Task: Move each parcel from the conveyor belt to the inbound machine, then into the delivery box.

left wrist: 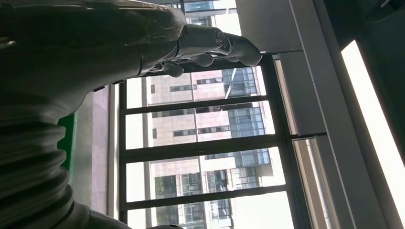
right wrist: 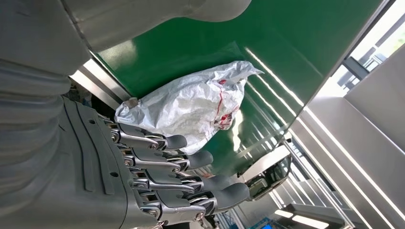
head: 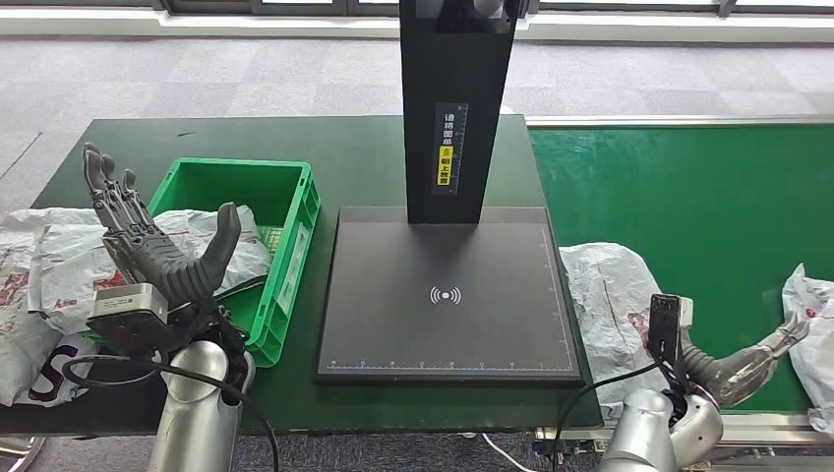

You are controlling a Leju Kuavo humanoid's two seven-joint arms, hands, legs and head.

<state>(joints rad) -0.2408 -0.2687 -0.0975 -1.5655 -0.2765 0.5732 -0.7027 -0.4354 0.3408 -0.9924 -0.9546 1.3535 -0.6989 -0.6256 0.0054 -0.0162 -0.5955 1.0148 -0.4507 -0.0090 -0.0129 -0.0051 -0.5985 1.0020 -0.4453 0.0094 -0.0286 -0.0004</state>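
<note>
Two crumpled white parcels lie on the green conveyor belt [head: 688, 206]: one [head: 608, 300] at its left end beside the scanner, another [head: 812, 329] at the right edge of the picture. My right hand [head: 755, 359] hangs low at the belt's front edge between them, open, fingers stretched toward the right parcel without touching it. In the right wrist view the hand [right wrist: 157, 162] is empty, a white parcel with red print [right wrist: 191, 102] just beyond its fingertips. My left hand [head: 157, 251] is raised, open and empty, in front of the green delivery box [head: 295, 231], which holds a white parcel [head: 251, 264].
The black inbound machine has a flat plate [head: 447, 295] and a tall black post [head: 452, 108] between box and belt. More white parcels [head: 39, 285] are piled on the dark green table [head: 364, 162] left of the box. The left wrist view faces windows [left wrist: 200, 143].
</note>
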